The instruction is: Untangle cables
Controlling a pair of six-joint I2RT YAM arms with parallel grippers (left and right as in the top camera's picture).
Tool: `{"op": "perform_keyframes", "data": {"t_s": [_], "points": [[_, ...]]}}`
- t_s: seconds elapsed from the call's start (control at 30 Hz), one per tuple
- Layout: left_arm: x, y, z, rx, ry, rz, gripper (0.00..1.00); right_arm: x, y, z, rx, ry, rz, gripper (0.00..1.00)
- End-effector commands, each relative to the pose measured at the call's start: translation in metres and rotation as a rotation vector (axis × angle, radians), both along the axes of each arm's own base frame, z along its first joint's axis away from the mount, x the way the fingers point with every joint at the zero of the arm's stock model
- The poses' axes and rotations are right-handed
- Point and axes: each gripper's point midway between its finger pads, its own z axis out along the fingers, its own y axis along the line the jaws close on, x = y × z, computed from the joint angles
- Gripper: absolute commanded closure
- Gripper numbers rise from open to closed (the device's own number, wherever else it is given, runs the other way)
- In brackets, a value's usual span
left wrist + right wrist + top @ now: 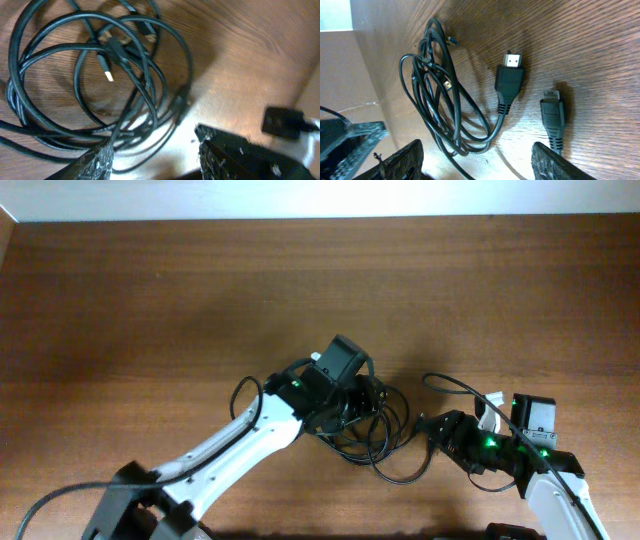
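A tangle of thin black cables (385, 442) lies looped on the wooden table near the front centre. In the left wrist view the coils (100, 85) overlap, with small yellowish-tipped plugs (106, 69) inside the loops. My left gripper (155, 157) is open above the coil, holding nothing. In the right wrist view the bundle (445, 100) lies left of two larger black plugs (510, 77) (553, 116). My right gripper (477, 162) is open above the table, with a cable loop between its fingers but not gripped.
The table (200, 300) is dark brown wood, with a pale wall along the far edge. One cable strand (455, 388) runs right toward the right arm (520, 445). The left arm (250, 435) reaches in from the front left.
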Motion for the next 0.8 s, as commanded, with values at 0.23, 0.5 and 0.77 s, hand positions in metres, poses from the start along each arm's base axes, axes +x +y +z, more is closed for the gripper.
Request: {"op": "perform_keyframes", "data": {"t_s": [0.23,0.5,0.77], "points": [[0.016,-0.022,-0.078,0.019,0.169,0.138,0.82,0.0,-0.006,-0.005,-0.039,0.006,-0.011,0.3],[0.048,-0.036,0.086,-0.152,-0.494,-0.338,1.0,-0.011,0.014,0.008,0.083,-0.004,0.073,0.23],[0.036,-0.027,0.141,-0.198,-0.646,-0.368,0.99,0.011,0.061,0.07,0.251,-0.375,0.33,0.17]]}}
